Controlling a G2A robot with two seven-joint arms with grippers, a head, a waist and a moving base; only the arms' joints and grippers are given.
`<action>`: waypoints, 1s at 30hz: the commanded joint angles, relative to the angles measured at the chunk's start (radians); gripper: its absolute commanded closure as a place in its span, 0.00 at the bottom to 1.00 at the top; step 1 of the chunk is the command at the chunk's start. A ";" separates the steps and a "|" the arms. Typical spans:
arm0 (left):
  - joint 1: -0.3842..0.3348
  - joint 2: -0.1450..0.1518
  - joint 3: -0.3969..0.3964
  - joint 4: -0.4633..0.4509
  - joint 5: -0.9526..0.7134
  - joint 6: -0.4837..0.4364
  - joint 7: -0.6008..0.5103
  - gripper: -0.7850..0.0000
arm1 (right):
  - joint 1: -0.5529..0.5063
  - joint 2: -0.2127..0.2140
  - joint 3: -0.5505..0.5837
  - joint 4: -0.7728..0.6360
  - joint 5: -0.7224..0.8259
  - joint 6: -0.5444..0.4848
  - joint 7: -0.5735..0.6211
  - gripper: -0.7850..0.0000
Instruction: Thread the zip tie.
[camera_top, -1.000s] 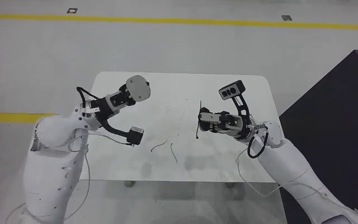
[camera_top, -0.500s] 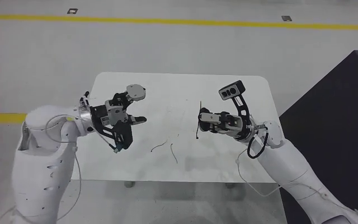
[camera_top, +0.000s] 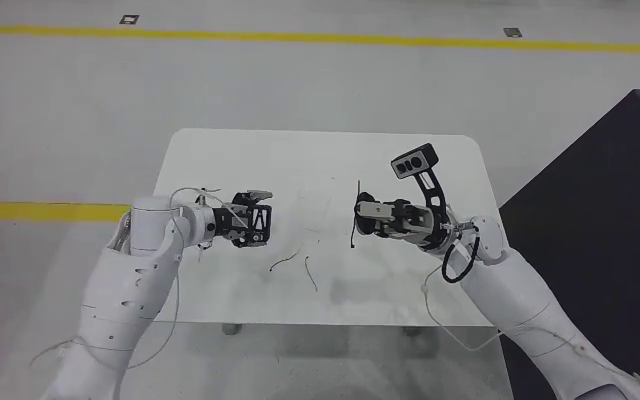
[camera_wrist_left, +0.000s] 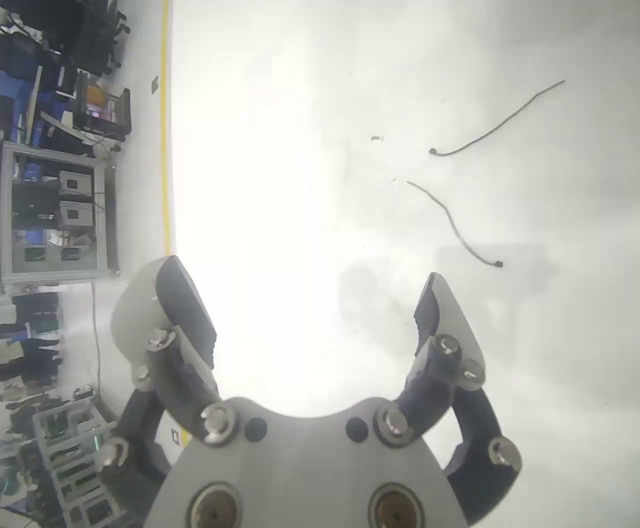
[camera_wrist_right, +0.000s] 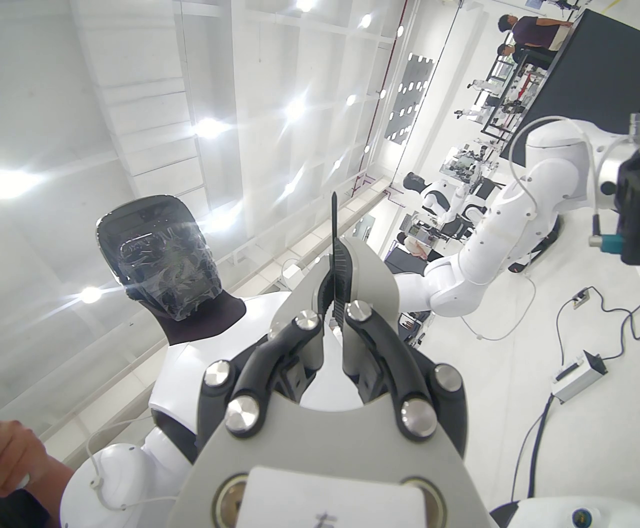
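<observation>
The right fingers are pinched shut on a thin black plastic zip tie. It is held roughly level above the white worktop, its strap running out past the grip at both ends. The left fingers are spread wide and hold nothing. They hang over the worktop, near one curved loose black tie and a second loose black tie, both lying flat and apart from each other.

The held tie looks very light, narrow and springy, so a long free end will probably wag and bow rather than steer. Its smooth strap may also slide or twist between the pads. It is best taken flat-side to the pads and close to the end being guided, leaving only a short, stiff stub. Which end carries the head cannot be told here.
</observation>
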 joint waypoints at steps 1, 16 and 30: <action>0.000 0.000 0.000 -0.001 0.000 0.000 0.008 0.00 | 0.000 0.000 0.000 0.000 0.000 0.000 0.000 1.00; -0.022 0.025 0.156 0.095 -0.376 0.000 -0.212 0.00 | 0.000 0.000 0.000 0.000 0.000 0.000 0.000 1.00; -0.015 0.024 0.183 0.084 -0.360 0.000 -0.268 0.00 | 0.000 0.000 0.000 0.000 0.000 0.000 0.000 1.00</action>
